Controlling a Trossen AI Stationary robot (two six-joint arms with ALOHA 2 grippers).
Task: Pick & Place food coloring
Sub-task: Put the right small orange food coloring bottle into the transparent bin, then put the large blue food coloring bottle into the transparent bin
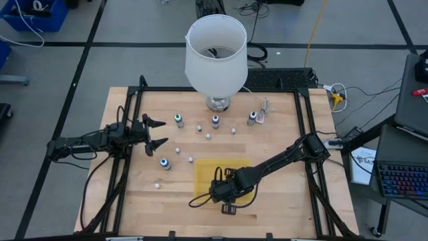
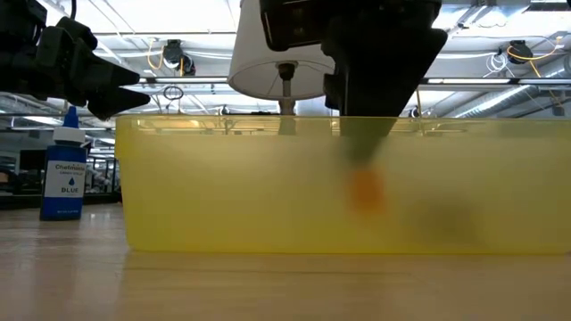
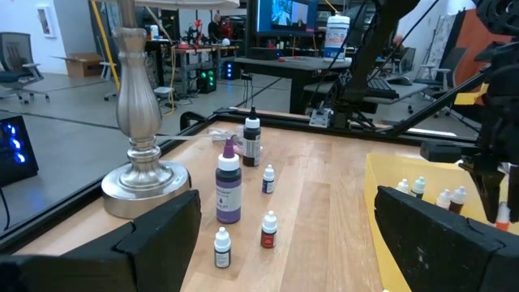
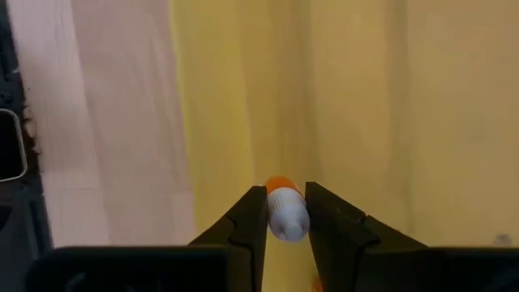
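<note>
Right claw (image 4: 286,212) low-centre of wrist frame, pinching small orange bottle (image 4: 285,212) by white cap, inside yellow bin (image 1: 207,175).
Risk: slim grip on cap; bottle may slip, tip on release.
Left claw (image 1: 155,132) spread, hovering left of bench (image 1: 281,207).
Other food coloring bottles (image 1: 178,120) scattered mid-bench; lamp (image 1: 215,57) crowds reach.

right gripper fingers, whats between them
In the right wrist view, a small orange bottle with a white cap sits between the right gripper fingers, over the yellow bin.
</note>
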